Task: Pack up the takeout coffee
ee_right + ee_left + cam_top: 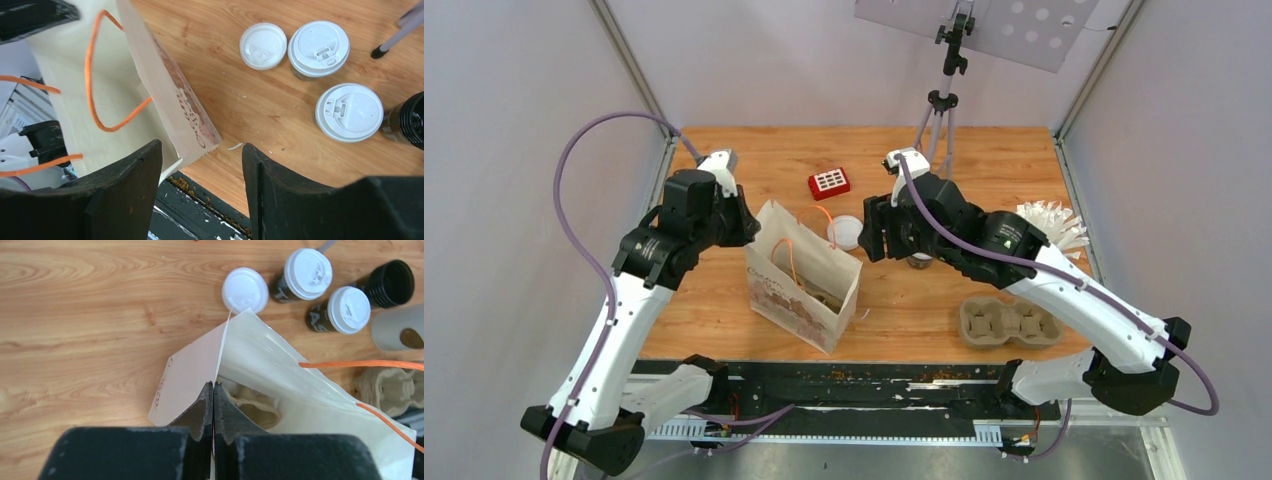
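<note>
Two takeout coffees, black cups with white lids, stand on the table in the left wrist view (306, 275) (345, 310) and the right wrist view (318, 48) (349, 112). A loose white lid (263, 45) lies beside them. My left gripper (214, 385) is shut on the top edge of the white paper bag (280, 370), which stands open with orange handles (804, 290). A cardboard tray (250, 407) sits inside the bag. My right gripper (201, 146) is open and empty, above the table between the bag (175, 100) and the cups.
A black stack of lidless cups (392, 282) and a white cup on its side (397, 332) are near the coffees. A second cardboard cup tray (1009, 322) sits front right. A red box (829, 182), a cup of straws (1054, 222) and a tripod (942, 105) stand further back.
</note>
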You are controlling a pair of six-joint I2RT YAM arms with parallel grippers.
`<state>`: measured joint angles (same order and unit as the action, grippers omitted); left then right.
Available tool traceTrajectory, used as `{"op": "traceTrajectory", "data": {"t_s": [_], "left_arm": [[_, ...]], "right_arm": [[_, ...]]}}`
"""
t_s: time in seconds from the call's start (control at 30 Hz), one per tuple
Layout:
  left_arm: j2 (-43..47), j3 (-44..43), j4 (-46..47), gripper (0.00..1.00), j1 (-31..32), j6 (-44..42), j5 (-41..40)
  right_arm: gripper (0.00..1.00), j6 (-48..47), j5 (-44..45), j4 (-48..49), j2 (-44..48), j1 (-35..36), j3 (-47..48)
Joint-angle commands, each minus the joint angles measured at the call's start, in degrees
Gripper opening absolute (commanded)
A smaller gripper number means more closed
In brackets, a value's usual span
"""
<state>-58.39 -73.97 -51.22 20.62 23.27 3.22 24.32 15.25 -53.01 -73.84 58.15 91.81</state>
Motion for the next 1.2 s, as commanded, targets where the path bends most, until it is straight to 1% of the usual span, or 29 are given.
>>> {"op": "traceTrajectory", "data": {"t_s": [0.0, 0.07, 0.13, 0.17, 0.27, 0.33, 0.37, 0.5, 0.6, 0.7, 0.8, 0.87, 0.93, 1.03, 1.1, 1.17], "left_arm": [[4.16, 1.38, 2.45, 0.02, -0.45, 4.68, -10.78], [5.16, 2.18, 3.19, 0.05, -0.85, 4.92, -12.27], [5.23, 1.93, 3.29, 0.06, -1.02, 5.12, -12.07], [4.90, 1.51, 2.95, 0.08, -1.02, 5.02, -11.44], [3.84, 0.08, -0.32, 0.29, -1.02, 5.20, -10.10], [3.73, 0.18, -1.71, 0.40, -1.02, 4.49, -8.07], [3.79, -0.06, -2.23, 0.44, -1.02, 3.63, -6.95], [3.57, -2.38, -5.92, 0.53, -1.02, 1.37, -7.04], [2.41, -4.83, -10.65, 0.58, -1.02, -1.26, -9.10], [1.45, -5.09, -14.64, 0.61, -1.02, -4.01, -11.20], [2.43, -2.05, -14.21, 0.61, -1.02, -6.71, -9.91], [2.90, -2.12, -15.59, 0.60, -1.02, -6.81, -8.37], [4.39, -0.81, -14.90, 0.57, -1.02, -6.73, -6.62], [6.59, 2.56, -11.25, 0.44, -1.02, -7.48, -4.39], [6.58, 2.31, -10.62, 0.32, -1.01, -6.82, -3.62], [5.98, 1.55, -10.25, 0.22, -1.02, -6.66, -1.87]], "right_arm": [[0.60, 2.35, 1.43, -1.83, -0.71, -0.98, 2.22], [0.61, 1.22, 1.51, -3.30, -1.82, -1.81, 3.17], [0.64, -0.58, 0.65, -3.98, -2.21, -2.91, 3.06], [0.66, -1.45, 0.02, -3.83, -2.14, -3.40, 2.52], [0.69, -2.96, -3.87, -2.33, -1.14, -6.08, 0.96], [0.71, -3.52, -7.78, -0.40, -0.16, -8.09, 0.39], [0.71, -3.70, -9.39, 0.83, 0.44, -8.97, -0.04], [0.72, -3.94, -14.27, 5.80, 1.89, -9.46, -2.10], [0.72, -2.52, -14.06, 4.03, 0.19, -9.46, -0.64], [0.72, -1.26, -12.31, 3.10, -1.49, -9.50, 0.01], [0.74, 1.04, -10.27, 4.24, -1.96, -9.73, -1.04], [0.76, 3.12, -10.15, 2.30, -3.36, -10.30, 1.89], [0.76, 2.95, -10.21, 0.75, -4.36, -10.34, 3.92], [0.75, 1.11, -9.89, 0.62, -4.47, -10.38, 2.74], [0.74, 0.83, -10.17, 0.61, -4.40, -10.45, 2.25], [0.74, 0.69, -12.61, 2.08, -4.03, -10.45, 1.83]]}}
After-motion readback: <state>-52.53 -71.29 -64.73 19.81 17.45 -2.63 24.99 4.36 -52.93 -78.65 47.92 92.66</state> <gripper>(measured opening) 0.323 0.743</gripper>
